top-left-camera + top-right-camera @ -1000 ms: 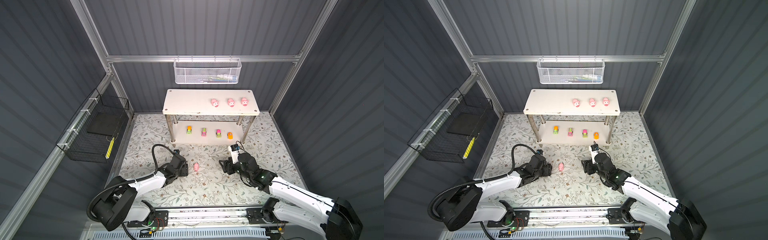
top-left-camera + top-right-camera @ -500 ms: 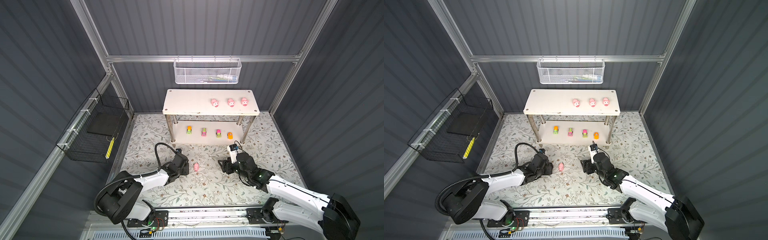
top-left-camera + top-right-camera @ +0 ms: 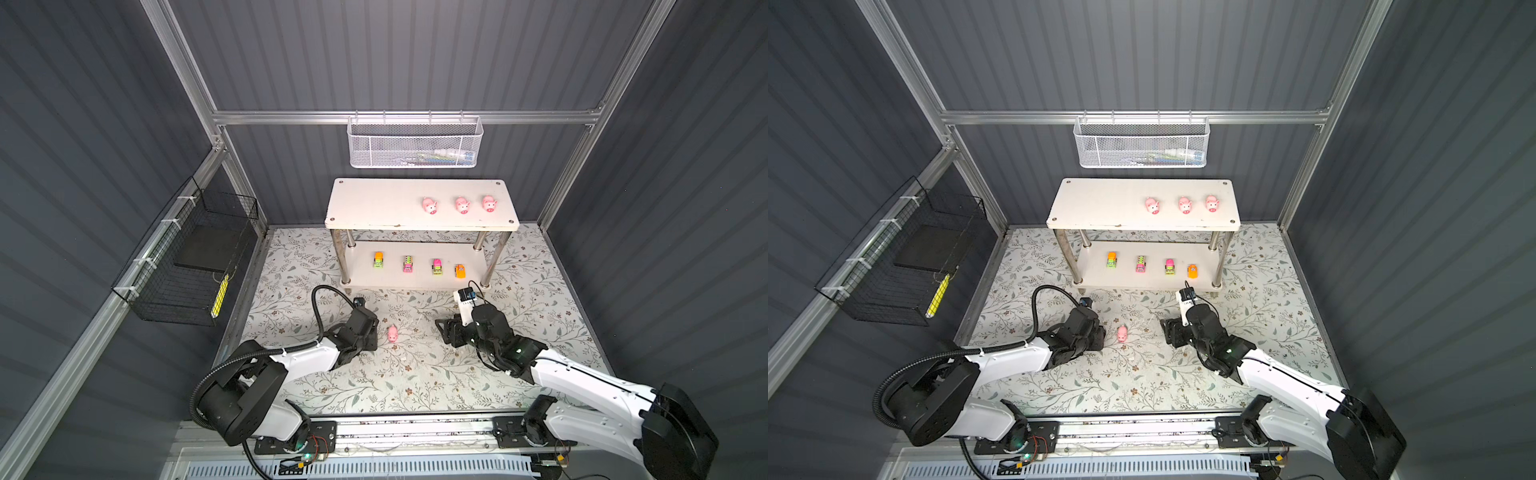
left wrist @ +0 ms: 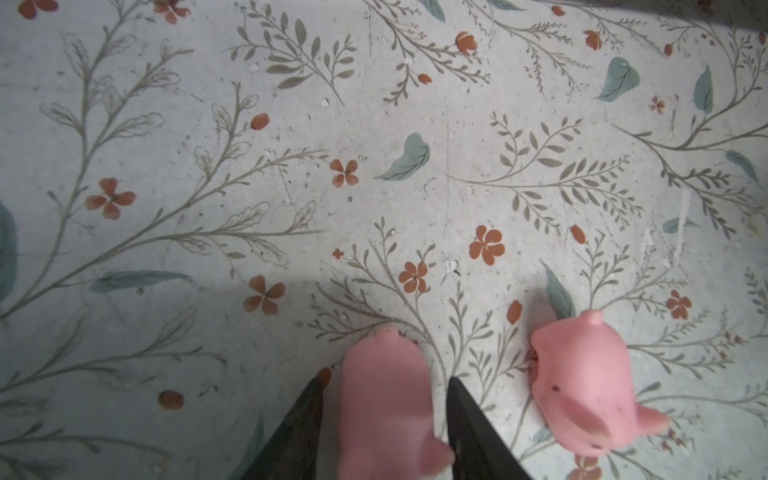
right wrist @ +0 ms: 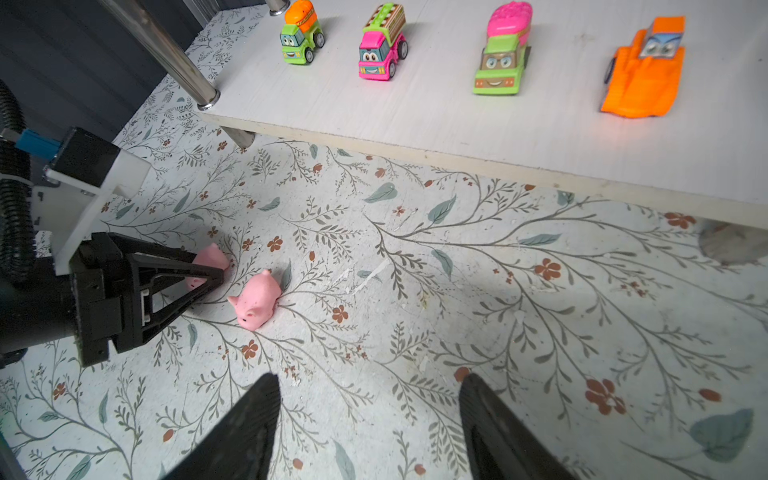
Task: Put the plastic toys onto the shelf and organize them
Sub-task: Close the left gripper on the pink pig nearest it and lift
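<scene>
Two pink pigs lie on the floral mat. My left gripper (image 4: 385, 377) is low over the mat. Its jaws stand close on either side of one pig (image 4: 384, 399), with a thin gap still showing on one side. The other pig (image 4: 582, 382) (image 3: 392, 333) lies loose just beside it. My right gripper (image 5: 370, 376) hangs open and empty over bare mat, right of the loose pig (image 5: 255, 301). On the shelf (image 3: 374, 203), three pigs (image 3: 462, 205) sit on the top board. Several toy vehicles (image 3: 408, 264) line the lower board.
A white mesh basket (image 3: 415, 143) hangs on the back wall above the shelf. A black wire basket (image 3: 187, 266) hangs on the left wall. Shiny metal posts (image 3: 343, 257) stand at the shelf's corners.
The left gripper's jaws have narrowed around the pig between them, and the left arm has shifted slightly. The right arm has stayed still.
</scene>
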`<state>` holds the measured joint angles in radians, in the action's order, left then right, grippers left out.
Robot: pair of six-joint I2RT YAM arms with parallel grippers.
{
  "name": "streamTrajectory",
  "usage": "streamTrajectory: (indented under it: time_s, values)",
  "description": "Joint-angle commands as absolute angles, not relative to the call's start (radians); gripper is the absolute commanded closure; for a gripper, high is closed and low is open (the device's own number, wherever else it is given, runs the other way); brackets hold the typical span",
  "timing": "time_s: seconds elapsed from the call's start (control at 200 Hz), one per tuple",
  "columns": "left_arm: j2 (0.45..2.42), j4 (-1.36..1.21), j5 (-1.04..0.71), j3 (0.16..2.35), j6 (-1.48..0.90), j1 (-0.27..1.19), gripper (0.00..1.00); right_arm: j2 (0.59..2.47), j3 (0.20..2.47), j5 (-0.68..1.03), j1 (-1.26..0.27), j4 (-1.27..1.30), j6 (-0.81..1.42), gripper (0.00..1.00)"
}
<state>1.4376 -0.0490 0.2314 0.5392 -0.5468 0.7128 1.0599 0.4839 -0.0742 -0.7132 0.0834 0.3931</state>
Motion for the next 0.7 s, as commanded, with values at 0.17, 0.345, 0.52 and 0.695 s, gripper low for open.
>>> streamTrajectory:
  time_s: [0.17, 0.345, 0.52, 0.695]
  values:
    - [1.474, -0.014, 0.235, 0.571, -0.550, 0.722, 0.56, 1.066, 0.477, -0.066, -0.704, 0.095, 0.400, 0.30]
    - [1.466, 0.000, 0.233, 0.573, -0.554, 0.722, 0.61, 1.069, 0.478, -0.064, -0.699, 0.094, 0.400, 0.30]
    - [1.445, 0.026, 0.242, 0.584, -0.555, 0.723, 0.64, 1.078, 0.480, -0.054, -0.695, 0.098, 0.400, 0.30]
    - [1.430, 0.065, 0.251, 0.602, -0.548, 0.723, 0.67, 1.089, 0.482, -0.049, -0.691, 0.103, 0.400, 0.30]
